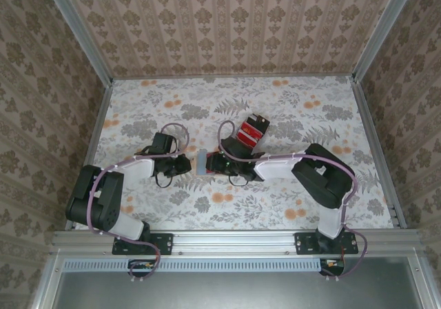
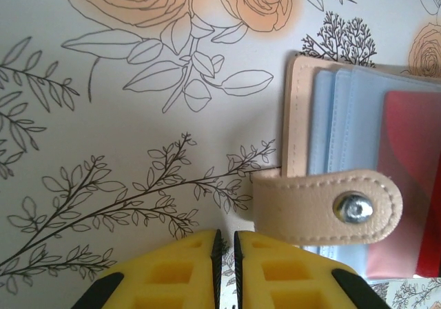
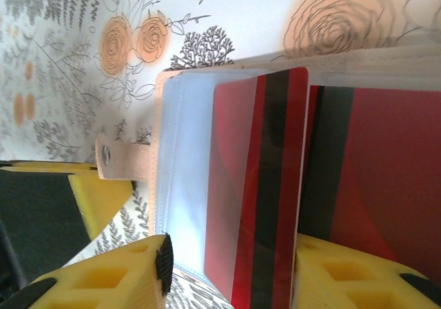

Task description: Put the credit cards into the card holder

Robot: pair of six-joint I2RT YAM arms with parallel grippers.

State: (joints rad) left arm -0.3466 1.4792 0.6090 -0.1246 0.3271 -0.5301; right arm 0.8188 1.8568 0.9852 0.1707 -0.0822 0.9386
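The tan card holder (image 3: 157,116) lies open on the flowered table, its clear sleeves (image 3: 182,185) facing up and its snap strap (image 2: 324,205) pointing towards my left gripper. A red credit card with a black stripe (image 3: 265,185) sits partly inside a sleeve. It lies between the wide-apart fingers of my open right gripper (image 3: 231,261), with a clear gap to the left finger. A second red card (image 3: 379,164) lies just beyond it. My left gripper (image 2: 225,243) is shut to a thin slit with nothing in it, just short of the strap. From above, both grippers (image 1: 185,164) (image 1: 215,163) flank the holder (image 1: 201,161).
A red-and-black cluster of cards (image 1: 251,131) lies behind the right gripper near the table's middle. Papered walls with metal rails (image 1: 368,150) close in the table on three sides. Bare flowered tabletop (image 1: 296,109) spreads to the back and right.
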